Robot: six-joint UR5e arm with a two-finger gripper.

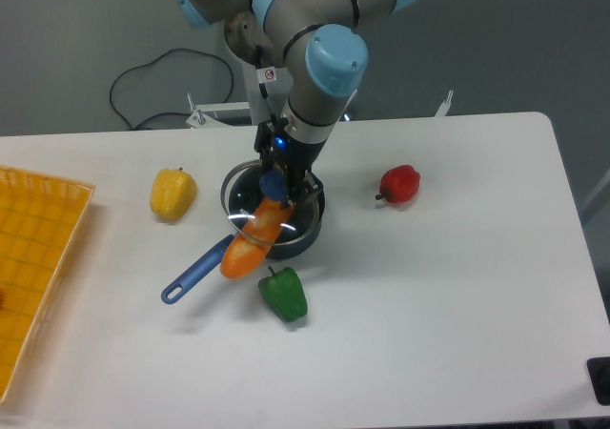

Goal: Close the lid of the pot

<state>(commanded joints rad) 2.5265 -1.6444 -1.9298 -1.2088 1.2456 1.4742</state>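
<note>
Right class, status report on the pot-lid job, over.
Pincer shut on the lid's blue knob. Lid over the pot, tilted, not seated. Orange carrot-like piece sticks out over the pot's rim, in the way.

The pot (297,231) sits in the middle of the table (457,296). The lid (250,198) is over the pot. A carrot (253,238) leans out over the pot's front edge. One pepper (284,294) lies in front, one (172,193) to the left, one (399,184) to the right. A tray (33,257) is far left.
</note>
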